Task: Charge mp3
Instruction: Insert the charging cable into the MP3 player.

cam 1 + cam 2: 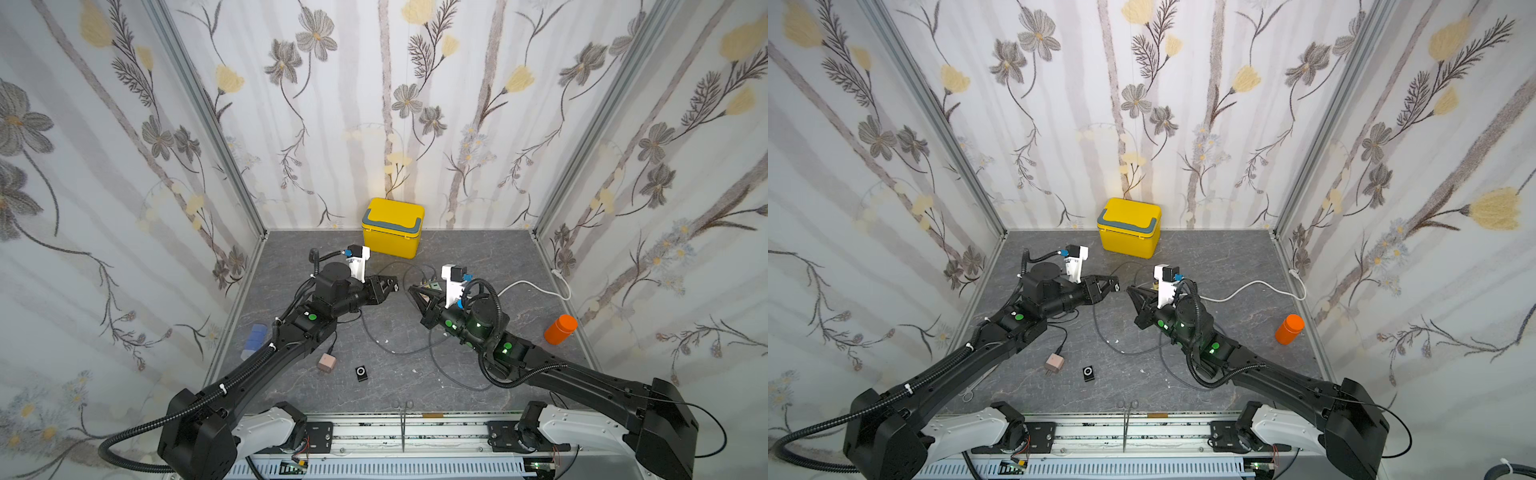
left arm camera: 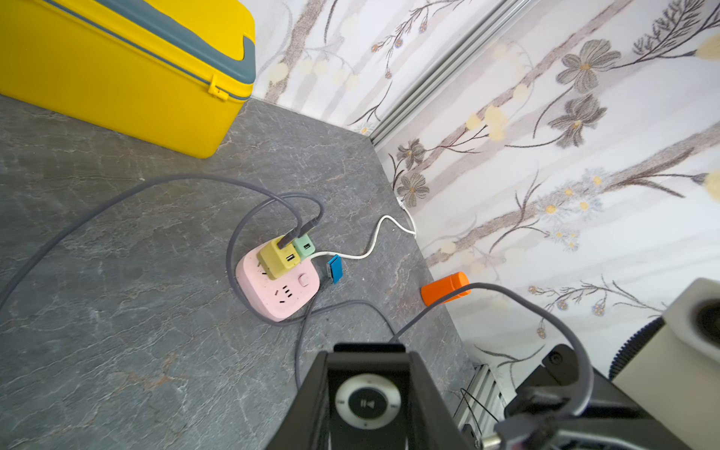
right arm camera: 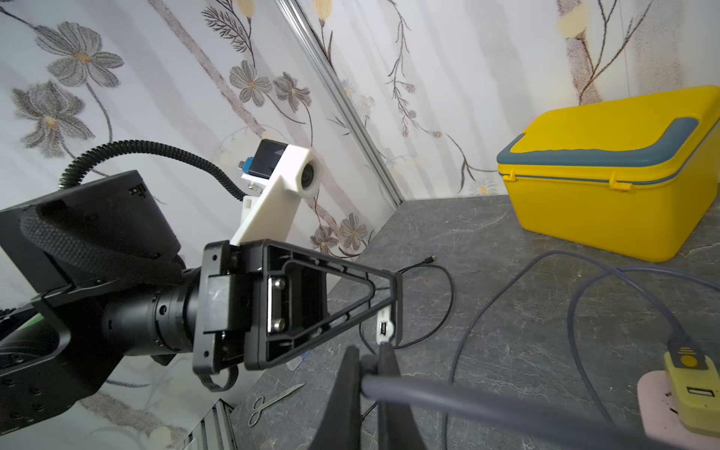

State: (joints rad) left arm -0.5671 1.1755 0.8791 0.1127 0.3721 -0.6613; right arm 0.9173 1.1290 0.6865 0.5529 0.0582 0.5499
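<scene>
**A:** Where is the mp3 (image 2: 368, 403)?

**B:** Lifted off the counter (image 1: 395, 386), pinched between the fingers of the left claw (image 1: 391, 286). That claw is closed only as far as the player's width allows.

**A:** And the right claw (image 3: 370, 376)?

**B:** Clamped tight on the plug end of the grey cable (image 3: 487, 409), which trails back toward the chargers on the pink power strip (image 2: 288, 296).

**A:** Which step is this?

**B:** Lining plug up with socket, I'd say. The two claw tips are near but apart. The next move calls for a straight push along the port's line while the left claw braces the player.

**A:** How does the player lie?

**B:** Its long axis seems to run along the left claw's fingers. The port edge (image 3: 383, 328) points outward at the right claw, and the control wheel faces the left wrist camera.
</scene>
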